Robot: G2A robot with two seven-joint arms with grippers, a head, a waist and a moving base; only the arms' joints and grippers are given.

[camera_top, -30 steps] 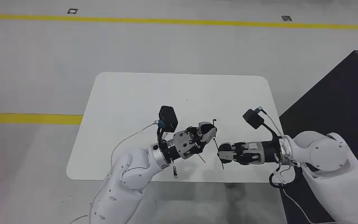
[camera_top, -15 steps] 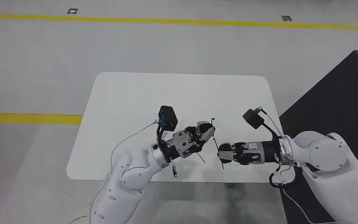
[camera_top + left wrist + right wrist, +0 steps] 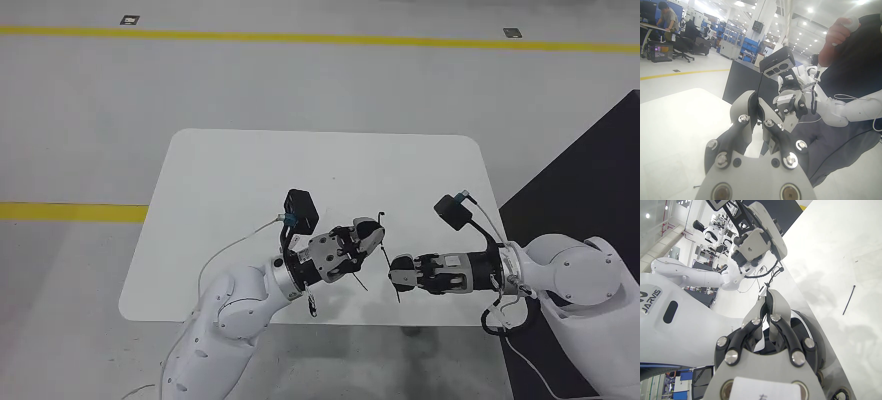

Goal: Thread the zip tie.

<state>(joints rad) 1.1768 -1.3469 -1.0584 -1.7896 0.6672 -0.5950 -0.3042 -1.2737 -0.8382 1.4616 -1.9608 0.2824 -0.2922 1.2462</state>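
Two zip ties pinched, one on each side
Narrow jaws of left gripper [image 3: 376, 236] and right gripper [image 3: 396, 272] clamp them; poses barely changed.

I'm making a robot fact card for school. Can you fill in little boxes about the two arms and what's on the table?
Place: white table
Left pincer: shut on a zip tie, held above the middle of the table
Right pincer: shut on a second zip tie, facing the left one, close to it
Threaded yet: cannot tell, the strap is too thin to see
Spare: another black zip tie lying flat on the table
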